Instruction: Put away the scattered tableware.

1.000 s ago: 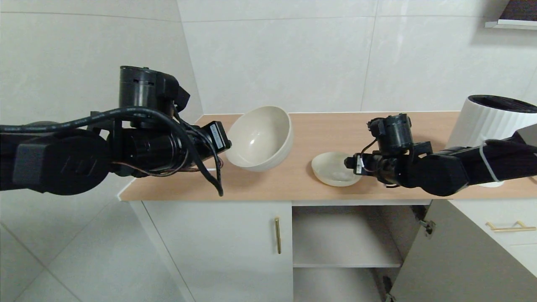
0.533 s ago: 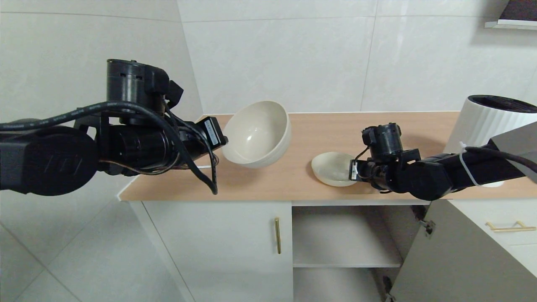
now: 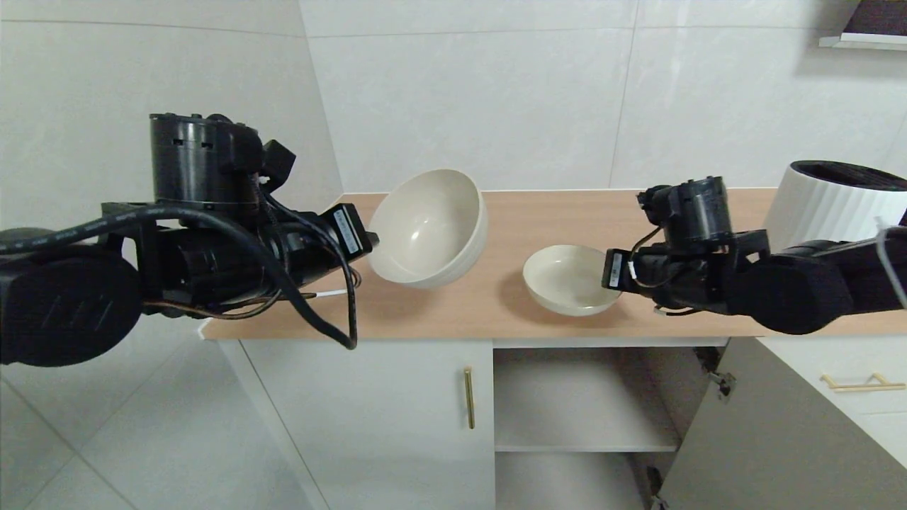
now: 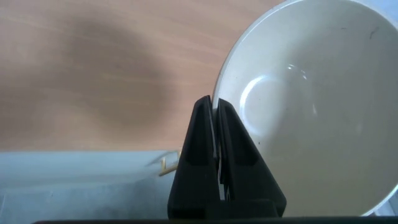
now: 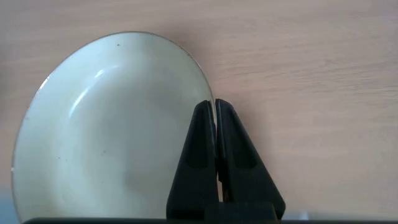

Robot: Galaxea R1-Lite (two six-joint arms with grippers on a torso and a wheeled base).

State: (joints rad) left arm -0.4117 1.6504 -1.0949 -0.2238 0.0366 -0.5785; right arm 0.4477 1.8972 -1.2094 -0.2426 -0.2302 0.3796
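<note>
Nearest: one cabinet (image 3: 368, 418) below the countertop (image 3: 538, 212), with one door closed and one compartment open with a single shelf (image 3: 581, 446).

Two bowls, two grippers. The left gripper (image 4: 214, 102) is pinched narrow on the rim of the large bowl (image 3: 425, 227), which hangs tilted above the counter's left end. The right gripper (image 5: 215, 106) is clamped on the rim of the small bowl (image 3: 567, 276) at mid-counter; I cannot tell whether it touches the wood.

Farther right: one white ribbed container (image 3: 829, 202).
</note>
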